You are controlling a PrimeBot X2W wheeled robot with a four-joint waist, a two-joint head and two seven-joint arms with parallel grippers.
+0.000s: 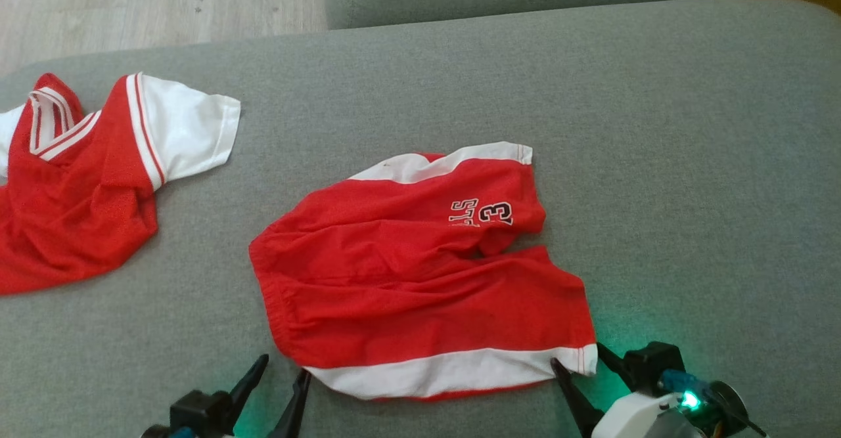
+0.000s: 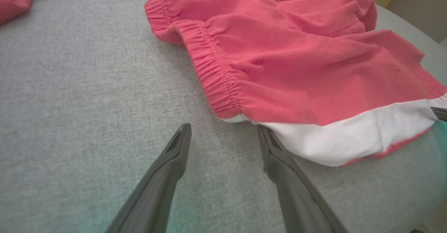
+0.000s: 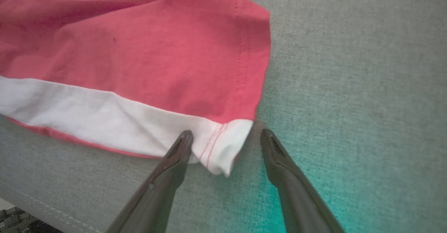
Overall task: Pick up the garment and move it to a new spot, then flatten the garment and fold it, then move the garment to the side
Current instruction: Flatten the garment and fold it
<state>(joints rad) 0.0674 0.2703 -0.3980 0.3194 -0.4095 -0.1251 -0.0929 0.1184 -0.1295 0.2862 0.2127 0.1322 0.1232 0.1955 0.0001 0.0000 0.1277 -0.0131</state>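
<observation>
Left fingers [image 1: 253,375], right fingers [image 1: 571,392] spread; 1 shorts [image 1: 420,280], 1 jersey [image 1: 79,208].

Free room and obstacles. Between my left jaws and out to their left, bare grey cushion [image 1: 690,162] lies open; the shorts [image 1: 420,274] crowd their right finger, waistband [image 2: 216,75] just ahead. The white hem corner [image 3: 223,145] lies between my parted right jaws; open cushion to their right. A shirt [image 1: 79,215] lies far left of my left jaws.
</observation>
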